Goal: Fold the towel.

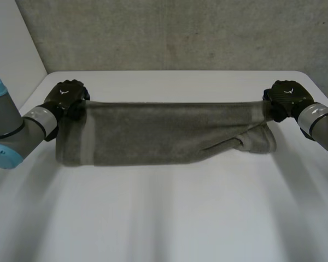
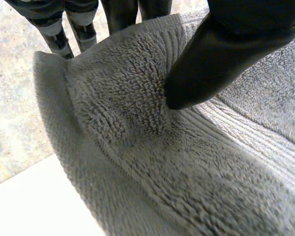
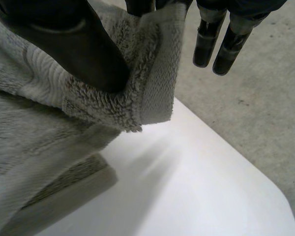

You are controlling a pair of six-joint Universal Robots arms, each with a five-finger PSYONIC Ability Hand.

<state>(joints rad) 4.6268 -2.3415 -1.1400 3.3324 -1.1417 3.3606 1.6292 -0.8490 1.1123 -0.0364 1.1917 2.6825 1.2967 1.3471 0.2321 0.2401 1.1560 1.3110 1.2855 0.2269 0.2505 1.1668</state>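
Now, the towel [image 1: 164, 134] hangs stretched wide between both hands over the white bench [image 1: 164, 218].
Much is tucked away here: the fingers behind the cloth are covered at each end, both arms are cut off at the edges of the head view, and the lower right part of the towel is bunched into a twisted fold that is hard to read. The left robot hand [image 1: 68, 98] is clamped on the top left corner, thumb dug into the terry, with other fingers standing clear. The right robot hand [image 1: 287, 98] pinches the top right corner the same way. Whether the bottom hem touches the bench, I cannot tell.
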